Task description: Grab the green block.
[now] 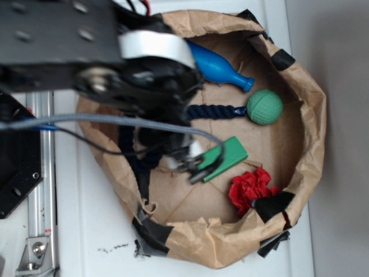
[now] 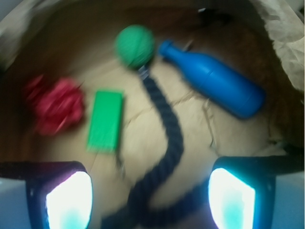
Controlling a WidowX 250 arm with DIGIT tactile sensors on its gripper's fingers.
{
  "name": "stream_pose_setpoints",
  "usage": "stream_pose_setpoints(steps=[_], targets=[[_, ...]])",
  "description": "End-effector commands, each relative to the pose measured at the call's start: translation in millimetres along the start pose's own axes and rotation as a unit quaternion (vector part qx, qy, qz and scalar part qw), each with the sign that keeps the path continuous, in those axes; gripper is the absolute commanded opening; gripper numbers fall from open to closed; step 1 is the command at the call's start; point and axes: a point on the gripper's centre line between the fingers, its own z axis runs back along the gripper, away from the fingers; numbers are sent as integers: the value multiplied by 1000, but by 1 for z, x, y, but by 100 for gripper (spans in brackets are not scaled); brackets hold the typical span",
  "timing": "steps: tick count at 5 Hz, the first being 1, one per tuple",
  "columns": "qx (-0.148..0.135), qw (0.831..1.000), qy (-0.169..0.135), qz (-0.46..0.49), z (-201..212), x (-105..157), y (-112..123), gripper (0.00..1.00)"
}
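The green block [image 1: 229,156] [image 2: 105,121] lies flat on the brown paper floor of the bowl-shaped paper bin [image 1: 314,109]. My gripper [image 1: 195,166] [image 2: 151,198] hovers open just short of the block's near end. In the wrist view the block sits ahead and left of the gap. Only the dark blue rope [image 2: 167,143] runs between the fingers [image 2: 69,200], below them. Nothing is held.
A round textured green ball [image 1: 264,107] [image 2: 136,45] is tied to the rope [image 1: 216,112]. A blue bottle [image 1: 219,68] [image 2: 217,83] lies at the far side. A crumpled red thing [image 1: 251,187] [image 2: 55,105] sits beside the block. Raised paper walls with black tape ring everything.
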Motion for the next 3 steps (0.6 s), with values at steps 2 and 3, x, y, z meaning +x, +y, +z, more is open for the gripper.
stream_pose_setpoints(steps=[2,3], targets=[[-59,995,26,-75,-77,21,-71,100],[-46,995,40,-79,-107,24,-73,100]])
